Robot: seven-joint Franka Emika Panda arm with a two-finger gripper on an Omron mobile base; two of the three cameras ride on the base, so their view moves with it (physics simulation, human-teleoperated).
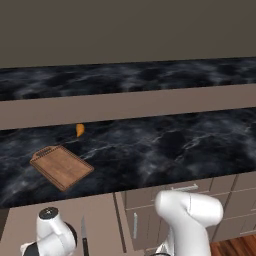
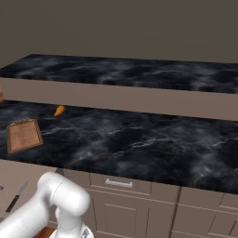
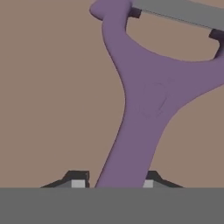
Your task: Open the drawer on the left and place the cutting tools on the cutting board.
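Dark marbled countertop across both base views, taupe wall behind, taupe cabinet fronts below. Reddish-brown cutting board flat on the counter toward 9 o'clock in the left base view, grooved strip along its far short edge; same board near the left edge of the right base view. Small orange object on the counter just beyond the board, toward 12 o'clock from it, apart from it. Narrow drawer front with silver bar handle below the counter edge, shut.

Wide drawer pulled out at 7 o'clock of the left base view, taupe floor showing. Knife lying on that floor, blade toward 12 o'clock, black handle toward 6, just right of the white arm joint.

Purple peeler seen close in the hand view against the taupe drawer floor: handle running down to 6 o'clock, fork spreading toward 12 and 2, grey blade bar across the top. Gripper at the handle's lower end, one dark fingertip on each side, jaws open around the handle.
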